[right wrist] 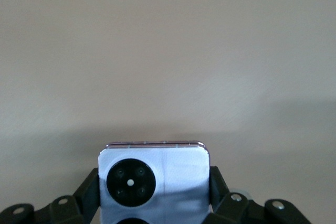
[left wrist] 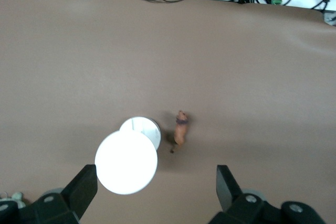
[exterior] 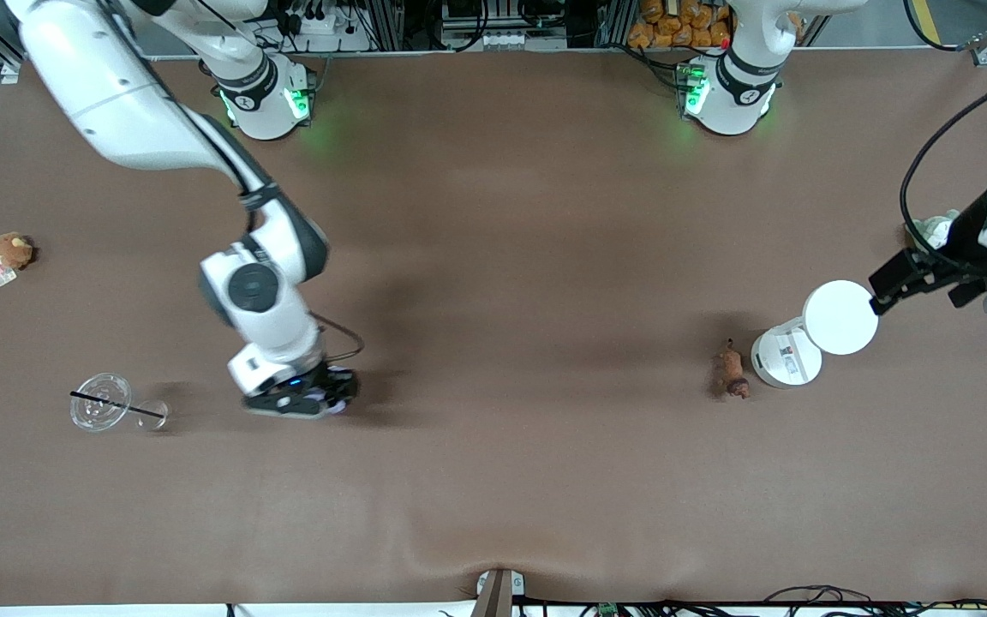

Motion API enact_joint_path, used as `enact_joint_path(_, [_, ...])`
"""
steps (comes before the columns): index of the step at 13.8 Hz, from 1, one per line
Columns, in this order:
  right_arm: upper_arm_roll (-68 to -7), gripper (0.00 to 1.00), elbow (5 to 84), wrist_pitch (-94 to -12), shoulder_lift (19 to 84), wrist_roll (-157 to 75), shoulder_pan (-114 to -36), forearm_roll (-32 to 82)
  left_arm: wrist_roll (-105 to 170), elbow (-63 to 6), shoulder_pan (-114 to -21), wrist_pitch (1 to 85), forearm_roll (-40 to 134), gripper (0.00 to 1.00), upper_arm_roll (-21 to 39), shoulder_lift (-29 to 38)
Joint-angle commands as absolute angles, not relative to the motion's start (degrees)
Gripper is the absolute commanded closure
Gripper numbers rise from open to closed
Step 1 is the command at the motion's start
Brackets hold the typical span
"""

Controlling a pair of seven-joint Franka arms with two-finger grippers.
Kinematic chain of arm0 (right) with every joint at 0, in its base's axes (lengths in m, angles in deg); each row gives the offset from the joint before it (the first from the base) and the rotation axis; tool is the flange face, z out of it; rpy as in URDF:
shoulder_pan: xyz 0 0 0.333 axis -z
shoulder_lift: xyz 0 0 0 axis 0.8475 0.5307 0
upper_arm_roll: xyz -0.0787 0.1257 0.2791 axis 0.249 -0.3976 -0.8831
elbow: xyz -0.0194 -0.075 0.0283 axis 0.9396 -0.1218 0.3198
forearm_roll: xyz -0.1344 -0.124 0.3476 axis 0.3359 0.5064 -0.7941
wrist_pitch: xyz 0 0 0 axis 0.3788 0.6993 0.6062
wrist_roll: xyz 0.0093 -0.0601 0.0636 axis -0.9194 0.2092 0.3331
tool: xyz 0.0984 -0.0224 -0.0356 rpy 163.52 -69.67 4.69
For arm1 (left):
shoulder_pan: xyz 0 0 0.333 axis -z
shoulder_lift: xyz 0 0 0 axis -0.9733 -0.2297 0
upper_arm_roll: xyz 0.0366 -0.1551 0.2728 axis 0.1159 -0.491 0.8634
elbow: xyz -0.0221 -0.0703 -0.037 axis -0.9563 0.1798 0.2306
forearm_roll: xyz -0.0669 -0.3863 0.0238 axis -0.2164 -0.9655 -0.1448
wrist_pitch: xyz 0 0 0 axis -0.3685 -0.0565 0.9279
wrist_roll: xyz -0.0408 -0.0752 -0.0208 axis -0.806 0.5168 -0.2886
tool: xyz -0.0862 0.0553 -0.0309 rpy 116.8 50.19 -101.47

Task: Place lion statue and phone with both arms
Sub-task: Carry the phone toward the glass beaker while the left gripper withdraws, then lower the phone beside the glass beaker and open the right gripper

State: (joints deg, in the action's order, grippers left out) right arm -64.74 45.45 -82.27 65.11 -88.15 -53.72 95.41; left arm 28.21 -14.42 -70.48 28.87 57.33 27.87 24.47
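Note:
The lion statue [exterior: 732, 370], a tiny reddish-brown figurine, lies on the brown table toward the left arm's end, right beside a white tub [exterior: 785, 358]. It also shows in the left wrist view [left wrist: 181, 129]. My left gripper [exterior: 922, 287] is wide open and empty [left wrist: 155, 184], up in the air over the table beside the tub's round white disc [exterior: 840, 317]. My right gripper [exterior: 322, 403] is low over the table toward the right arm's end. It is shut on the pale lilac phone [right wrist: 155, 179], one finger on each side, with the black camera circles facing up.
A round brown plush with a tag [exterior: 12, 251] lies near the right arm's end of the table. A clear cup with a black straw [exterior: 104, 411] lies beside the right gripper. A grey-green plush [exterior: 930, 230] peeks out by the left arm.

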Motion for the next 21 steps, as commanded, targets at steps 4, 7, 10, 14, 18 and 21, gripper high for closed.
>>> enact_joint_path(4, [-58.6,0.96,37.6,-81.9,70.7,-75.3,-49.1,93.3,29.9,-15.7,-75.6,19.2,55.2,0.0,25.7,31.0])
enact_joint_path(7, [-58.4,0.95,37.4,-82.9,73.0,-74.6,-48.2,91.9,29.9,-15.9,-77.9,15.8,55.2,0.0,23.2,33.4])
enact_joint_path(10, [-58.0,0.93,38.1,-82.9,74.1,-74.8,-47.3,91.9,35.2,-16.1,-77.9,14.8,55.2,0.0,23.8,35.0])
enact_joint_path(14, [-56.9,0.92,38.3,-83.0,74.2,-74.0,-47.2,92.2,36.0,-17.8,-77.9,11.4,55.1,0.0,23.9,37.8])
enact_joint_path(18, [-55.1,0.9,38.3,-84.4,74.6,-70.7,-47.2,92.2,38.1,-16.9,-77.9,13.1,55.7,0.0,24.1,34.7])
enact_joint_path(21, [-54.8,0.87,39.0,-85.3,74.6,-69.9,-46.9,92.6,40.0,-16.8,-77.9,13.4,55.9,0.0,24.5,34.3])
